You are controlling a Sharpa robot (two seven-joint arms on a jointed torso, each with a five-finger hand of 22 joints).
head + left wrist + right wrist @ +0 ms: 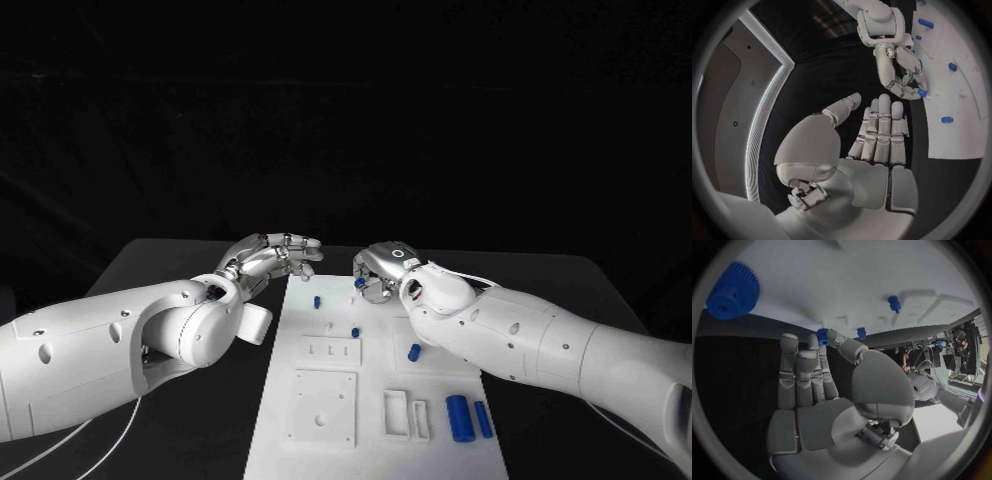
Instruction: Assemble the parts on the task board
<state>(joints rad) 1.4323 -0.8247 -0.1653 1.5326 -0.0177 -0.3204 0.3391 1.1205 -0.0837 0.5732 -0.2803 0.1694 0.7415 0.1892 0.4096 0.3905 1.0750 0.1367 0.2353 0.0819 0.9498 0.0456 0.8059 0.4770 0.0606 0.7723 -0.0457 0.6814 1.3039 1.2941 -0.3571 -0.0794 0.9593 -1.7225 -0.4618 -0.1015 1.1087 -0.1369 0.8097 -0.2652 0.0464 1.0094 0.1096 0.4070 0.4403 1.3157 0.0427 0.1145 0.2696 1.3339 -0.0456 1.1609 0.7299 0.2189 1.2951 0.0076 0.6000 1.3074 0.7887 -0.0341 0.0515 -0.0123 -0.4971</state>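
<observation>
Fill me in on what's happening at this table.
A two-armed robot is assembling small blue parts on a white task board. Its right hand is at the board's far end, pinching a small blue part between thumb and fingertip. The left hand hovers beside it over the black table, holding nothing. Other pieces wait on the board: a blue gear and two blue cylinders near the robot.
</observation>
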